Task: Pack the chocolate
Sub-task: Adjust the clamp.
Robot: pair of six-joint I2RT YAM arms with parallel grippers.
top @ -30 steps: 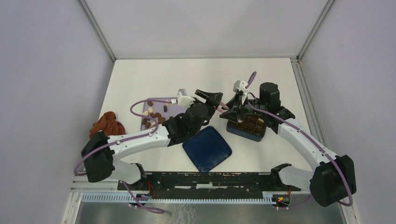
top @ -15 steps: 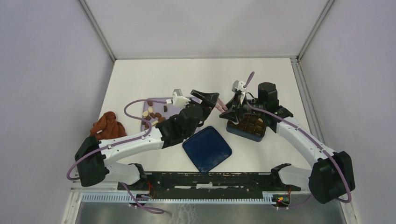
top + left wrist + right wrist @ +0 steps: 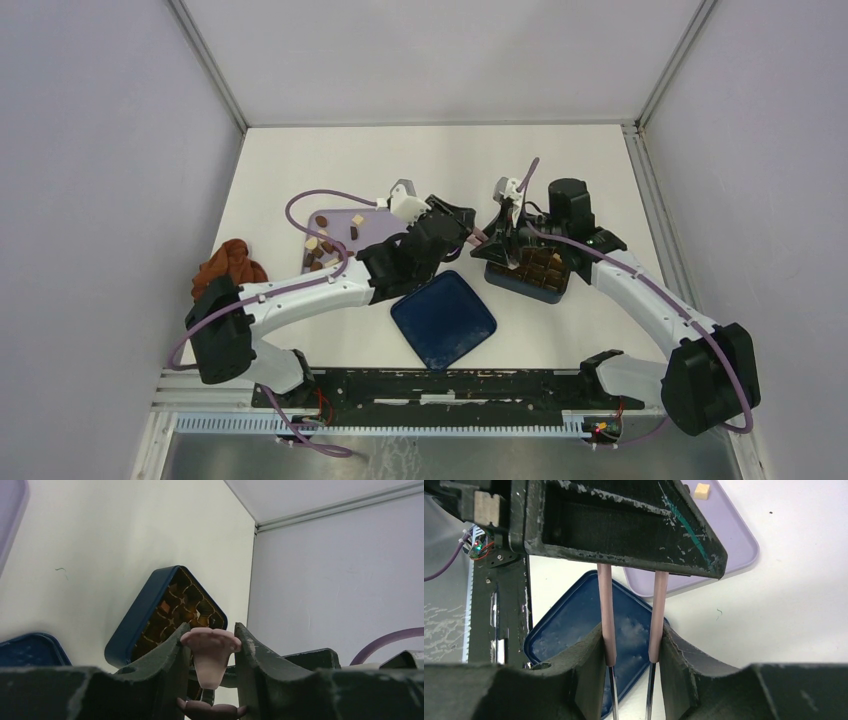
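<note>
1. Since the earlier frame, the left gripper (image 3: 211, 632) had narrowed onto the tip end of the pink tongs (image 3: 209, 665). The right gripper (image 3: 631, 630) had barely shifted.
2. The chocolate (image 3: 322, 248) lay as loose pieces on the purple tray (image 3: 724, 540), left of centre on the surface (image 3: 300, 170). More brown showed in the compartments of the blue box (image 3: 135, 627), right of centre.
3. Both grippers were on the tongs at once. The left was clamped on the open tip end, and the right pinched the 2 pink arms between its fingers.
4. With 2 grips on 1 tool, a pull by either arm before the other let go would likely twist the tongs or spring them free. They could then drop onto the box and scatter packed pieces.
5. The left gripper's hold looked shallow, covering only the tips. The tongs might pivot there once the right gripper released.
6. The tongs' tips showed between the left gripper's fingers, and they carried no piece.
7. Which box compartments were filled was hard to make out, and the left arm hid part of the tray.
8. The blue lid (image 3: 443, 318) lay just beside the box, and the reddish-brown cloth (image 3: 230, 268) lay well apart at the left.
</note>
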